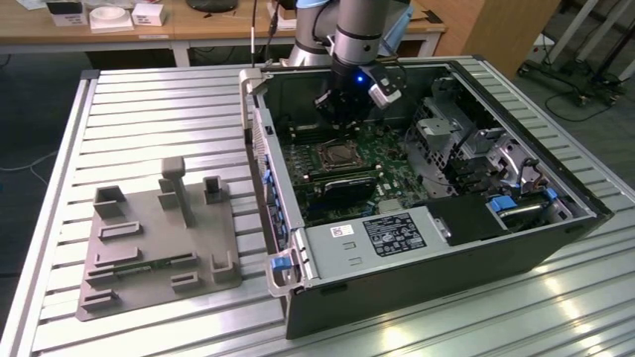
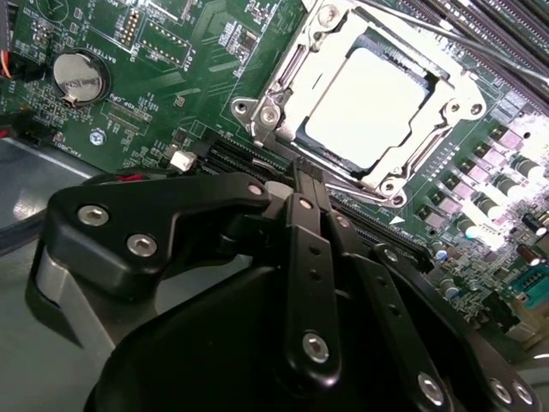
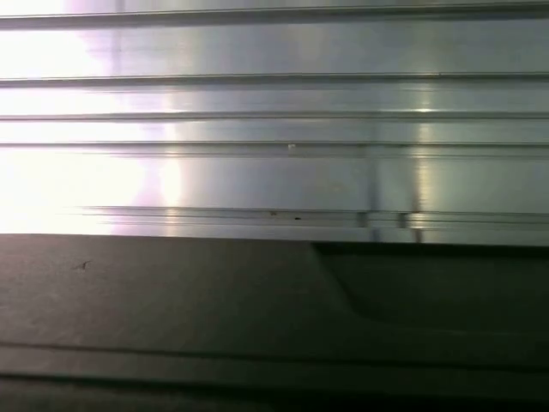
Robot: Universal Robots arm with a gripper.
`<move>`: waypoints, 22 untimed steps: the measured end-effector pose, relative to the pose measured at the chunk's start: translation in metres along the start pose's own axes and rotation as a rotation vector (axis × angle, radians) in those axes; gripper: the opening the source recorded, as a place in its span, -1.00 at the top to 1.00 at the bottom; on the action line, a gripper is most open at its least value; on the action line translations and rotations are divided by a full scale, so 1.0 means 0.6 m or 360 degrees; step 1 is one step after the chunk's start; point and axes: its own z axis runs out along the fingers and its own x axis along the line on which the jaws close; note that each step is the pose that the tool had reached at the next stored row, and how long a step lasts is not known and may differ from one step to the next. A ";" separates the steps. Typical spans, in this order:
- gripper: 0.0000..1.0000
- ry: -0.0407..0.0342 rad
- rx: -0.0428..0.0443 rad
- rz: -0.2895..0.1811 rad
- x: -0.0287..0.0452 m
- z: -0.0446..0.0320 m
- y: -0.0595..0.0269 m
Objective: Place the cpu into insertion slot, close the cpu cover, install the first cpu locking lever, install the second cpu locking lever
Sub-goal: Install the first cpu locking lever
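Note:
The cpu [image 2: 369,103] shows its pale silver top inside the insertion slot [image 1: 337,155] on the green board. The cpu cover [image 2: 287,73], a silver frame, lies down around the chip. One thin metal lever rod runs past the far side of the socket, and I cannot tell whether it is latched. My gripper [image 2: 302,176] hovers just beside the near edge of the socket with its black fingers together and nothing between them. In the exterior view the gripper [image 1: 340,123] hangs inside the open computer case, a little behind the socket.
The case walls [image 1: 260,149] and a drive cage [image 1: 447,134] hem in the board. A black card [image 1: 347,186] and a labelled grey box [image 1: 392,234] lie in front of the socket. A grey fixture plate [image 1: 149,238] sits on the ribbed table [image 3: 274,112] at the exterior view's left.

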 end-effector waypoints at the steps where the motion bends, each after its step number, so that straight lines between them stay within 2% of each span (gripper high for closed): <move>1: 0.80 0.0000 -0.0001 0.0000 0.000 0.000 0.001; 12: 0.80 -0.0002 -0.0014 0.0000 -0.003 0.001 -0.001; 22: 0.80 -0.0001 -0.0013 0.0000 -0.002 0.001 -0.009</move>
